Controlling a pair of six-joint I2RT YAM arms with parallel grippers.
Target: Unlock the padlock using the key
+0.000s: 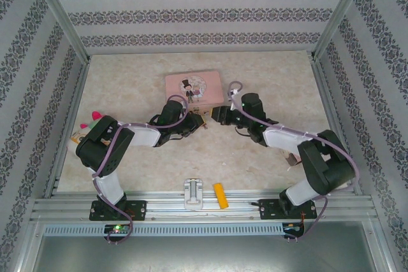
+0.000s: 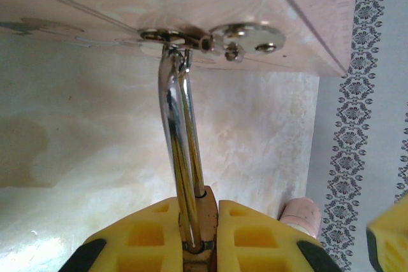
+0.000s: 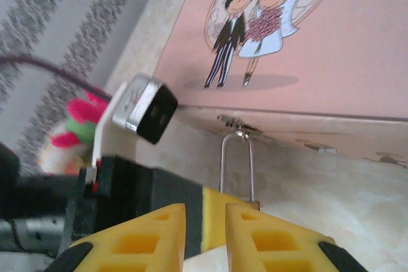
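The brass padlock (image 2: 205, 221) hangs by its silvery shackle (image 2: 180, 151) from the hasp (image 2: 210, 39) on the front of the pink tin (image 1: 193, 88). My left gripper (image 2: 213, 211) is shut on the padlock's body, one yellow finger (image 2: 146, 237) on each side. In the top view it sits just in front of the tin (image 1: 199, 121). My right gripper (image 3: 205, 211) faces it from the right (image 1: 218, 117), open with a narrow gap and nothing seen between its fingers. The shackle (image 3: 237, 164) rises just beyond it. The key is hidden.
A white bracket (image 1: 192, 192) and a yellow-orange block (image 1: 220, 195) lie at the near edge between the arm bases. A pink and green plush toy (image 1: 89, 122) sits at the left wall. The left wrist's camera housing (image 3: 145, 107) hangs close to the tin.
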